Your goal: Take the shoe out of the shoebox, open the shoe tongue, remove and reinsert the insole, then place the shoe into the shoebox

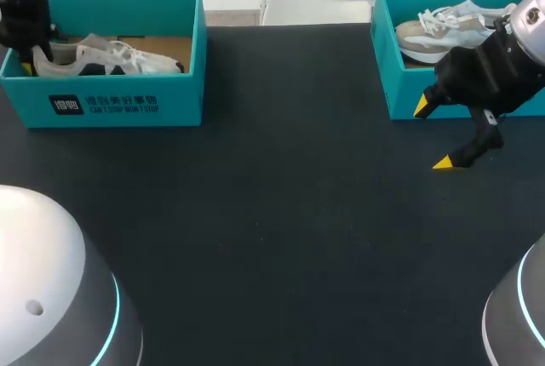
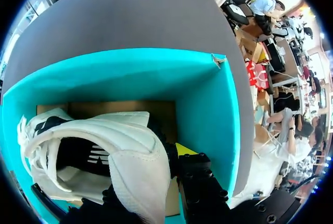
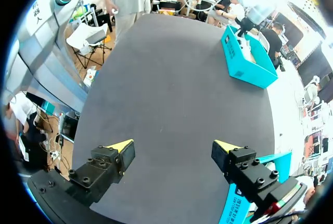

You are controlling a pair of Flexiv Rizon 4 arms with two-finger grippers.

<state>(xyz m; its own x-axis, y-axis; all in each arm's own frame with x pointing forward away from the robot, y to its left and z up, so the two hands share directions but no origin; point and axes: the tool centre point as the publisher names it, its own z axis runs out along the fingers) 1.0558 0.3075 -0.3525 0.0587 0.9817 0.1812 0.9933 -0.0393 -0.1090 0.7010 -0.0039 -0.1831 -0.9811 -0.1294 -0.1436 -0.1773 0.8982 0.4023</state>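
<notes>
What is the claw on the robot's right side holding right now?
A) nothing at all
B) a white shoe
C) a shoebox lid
A: the right claw stands open with only the bare dark table showing between its yellow tips, while the nearby shoe lies in its teal shoebox.

Bright, even overhead light; soft shadows
</notes>
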